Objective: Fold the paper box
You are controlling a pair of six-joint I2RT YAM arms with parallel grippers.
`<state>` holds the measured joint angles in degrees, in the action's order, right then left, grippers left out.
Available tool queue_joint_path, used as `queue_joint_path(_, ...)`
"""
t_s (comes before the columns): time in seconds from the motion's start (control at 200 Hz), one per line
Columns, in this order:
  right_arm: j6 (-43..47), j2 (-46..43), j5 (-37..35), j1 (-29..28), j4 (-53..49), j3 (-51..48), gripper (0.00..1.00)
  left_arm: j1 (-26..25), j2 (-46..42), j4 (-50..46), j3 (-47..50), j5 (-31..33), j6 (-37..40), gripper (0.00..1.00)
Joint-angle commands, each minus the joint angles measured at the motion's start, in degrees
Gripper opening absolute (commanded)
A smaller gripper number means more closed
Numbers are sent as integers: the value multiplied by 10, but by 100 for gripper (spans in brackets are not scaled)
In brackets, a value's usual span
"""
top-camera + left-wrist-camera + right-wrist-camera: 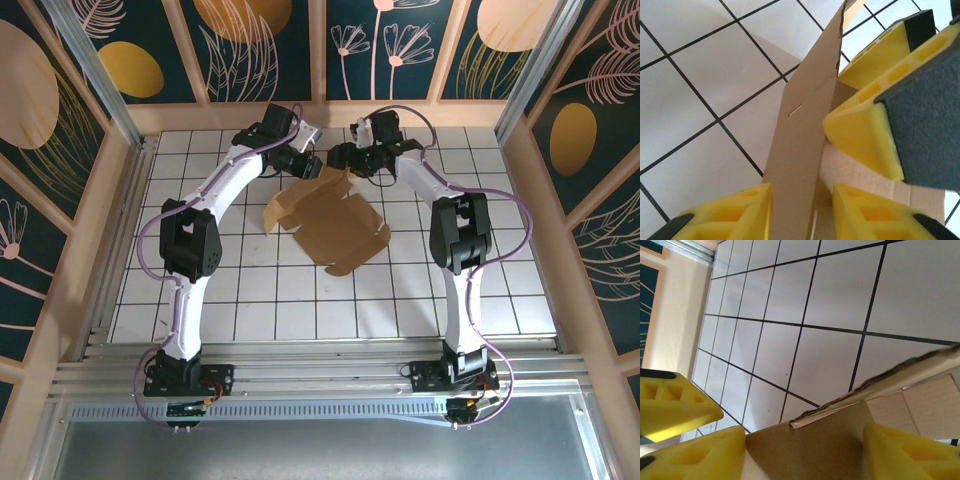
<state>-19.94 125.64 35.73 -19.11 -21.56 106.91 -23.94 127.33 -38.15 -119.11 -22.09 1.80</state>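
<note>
The left arm (pixel 190 245) is reaching from its base across the tiled table (pixel 260 300) toward the far middle, and the left gripper (pixel 308 162) is meeting the far edge of the paper box (pixel 330 228). In the left wrist view its yellow fingers (pixel 740 210) are standing apart on either side of a raised flap (pixel 800 130). One finger is touching the cardboard, but whether the jaws are pinching it I cannot tell. The box is lying near the table's centre, mostly flat, with brown panels and tabs spreading toward the near right. Just right of the left gripper, the right gripper (pixel 345 157) is coming in at the same far edge. Its fingers (pixel 910 450) are standing wide with a cardboard panel filling the gap between them, and I cannot tell whether they are clamping it. The right arm (pixel 458 235) is bending back to its base at the near right
</note>
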Motion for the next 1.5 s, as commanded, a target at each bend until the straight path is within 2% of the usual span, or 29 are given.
queue_joint_path(0.0,-11,-14,1,4,2,-11,56,1,13,-18,-15,-7,-10,37)
queue_joint_path(0.22,-12,-10,-16,5,-9,-2,42,2,9,-17,-15,-8,-14,37)
queue_joint_path(0.475,-1,-20,-43,7,-30,29,47,2,10,-22,-11,10,-9,38)
queue_joint_path(0.636,5,-16,-58,10,-38,33,49,3,-9,-3,-8,28,-29,53)
queue_joint_path(0.746,3,-8,-61,9,-41,31,48,2,-51,51,10,69,-91,60)
queue_joint_path(0.841,0,-9,-68,9,-39,25,48,2,-92,68,15,121,-140,62)
queue_joint_path(0.941,-3,-13,-72,10,-35,21,48,2,-137,59,25,191,-211,57)
queue_joint_path(1.021,-4,-15,-77,9,-36,22,47,2,-183,46,66,225,-331,54)
queue_joint_path(1.096,-2,-17,-82,8,-36,20,47,1,-229,43,124,218,-427,50)
queue_joint_path(1.131,-2,-19,-85,8,-36,18,48,1,-253,49,159,212,-477,55)
queue_joint_path(1.171,0,-20,-87,8,-36,16,48,0,-284,69,210,204,-532,52)
queue_joint_path(1.316,1,-19,-90,8,-37,16,48,-16,-394,261,441,153,-745,48)
queue_joint_path(1.371,1,-20,-91,8,-37,15,48,-22,-406,307,476,136,-775,48)
queue_joint_path(1.492,-3,-21,-89,8,-31,10,48,-38,-379,271,450,168,-760,48)
